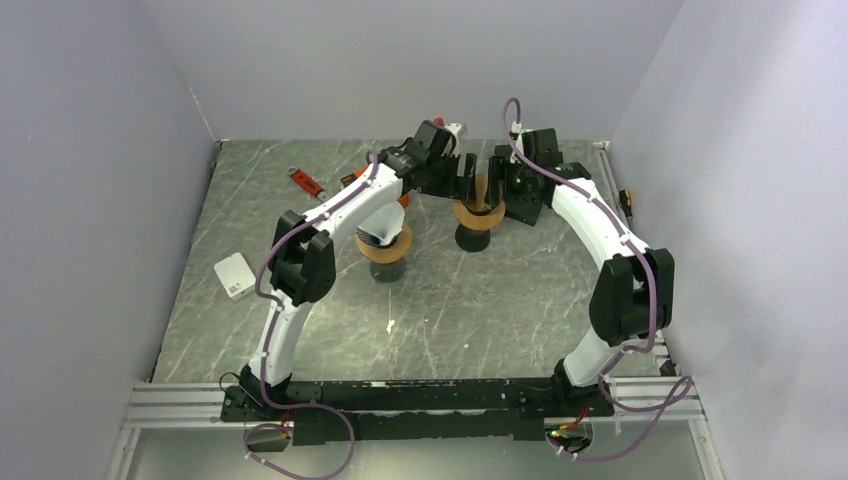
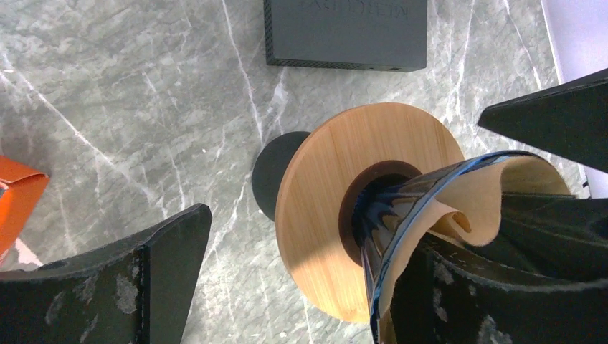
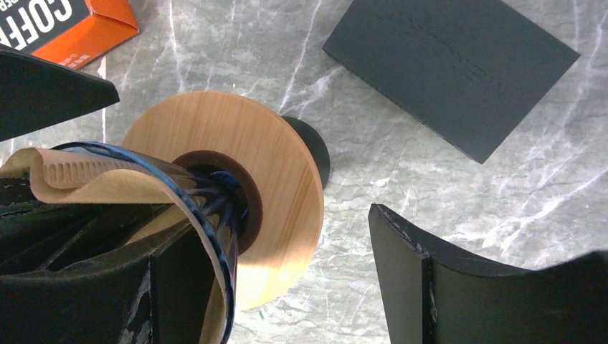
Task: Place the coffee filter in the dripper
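The dripper (image 1: pixel 476 215) stands mid-table: a glass cone in a round wooden collar (image 2: pixel 337 215) (image 3: pixel 279 179) on a black base. The brown paper coffee filter (image 2: pixel 509 186) (image 3: pixel 86 179) sits crumpled inside the cone, its edge curling over the rim. Both grippers meet over it. My left gripper (image 1: pixel 462 180) (image 2: pixel 312 233) is open, with one finger inside the cone against the filter and the other outside over the table. My right gripper (image 1: pixel 500 182) (image 3: pixel 281 229) is also open and straddles the opposite wall the same way.
A black flat box (image 2: pixel 344 32) (image 3: pixel 452 68) lies just behind the dripper. An orange coffee box (image 3: pixel 72 25) lies to its left. A second brown stand (image 1: pixel 385 248) sits under the left arm. A white box (image 1: pixel 235 275) and a red tool (image 1: pixel 306 182) lie further left.
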Motion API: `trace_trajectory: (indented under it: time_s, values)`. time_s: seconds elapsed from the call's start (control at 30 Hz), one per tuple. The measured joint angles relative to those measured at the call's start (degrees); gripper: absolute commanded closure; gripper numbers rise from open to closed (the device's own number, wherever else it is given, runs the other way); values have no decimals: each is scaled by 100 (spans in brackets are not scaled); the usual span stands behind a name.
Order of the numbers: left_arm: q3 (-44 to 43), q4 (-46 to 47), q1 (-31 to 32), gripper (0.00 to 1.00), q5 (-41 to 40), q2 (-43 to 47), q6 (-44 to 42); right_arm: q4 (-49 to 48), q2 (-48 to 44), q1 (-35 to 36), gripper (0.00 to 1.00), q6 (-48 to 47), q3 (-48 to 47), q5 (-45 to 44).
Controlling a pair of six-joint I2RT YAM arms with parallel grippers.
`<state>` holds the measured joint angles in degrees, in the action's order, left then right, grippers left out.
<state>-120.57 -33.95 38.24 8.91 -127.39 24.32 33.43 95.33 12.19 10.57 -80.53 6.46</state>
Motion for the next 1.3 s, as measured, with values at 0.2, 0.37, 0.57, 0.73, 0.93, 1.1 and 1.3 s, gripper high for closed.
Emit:
trace_trajectory:
  time_s: [0.2,0.37,0.57,0.73,0.93,1.1,1.3]
  values:
    - [0,-155,-46,9,28,273,-74,98,-125,-9,23,-2,-140,-26]
    - [13,-153,-109,9,90,688,-70,153,-149,-11,23,0,-203,-44]
    - [35,-142,-170,10,249,1062,-63,236,-166,-9,22,0,-208,-42]
    - [109,-149,-197,12,328,1093,-66,262,-227,-9,22,17,-210,-39]
    - [205,-251,-210,14,348,1040,-55,260,-278,-9,22,20,-212,-39]
    - [205,-343,-210,15,354,844,-48,254,-275,-11,23,20,-210,-42]
    - [223,-428,-210,16,345,640,-57,229,-234,-15,23,20,-181,-42]
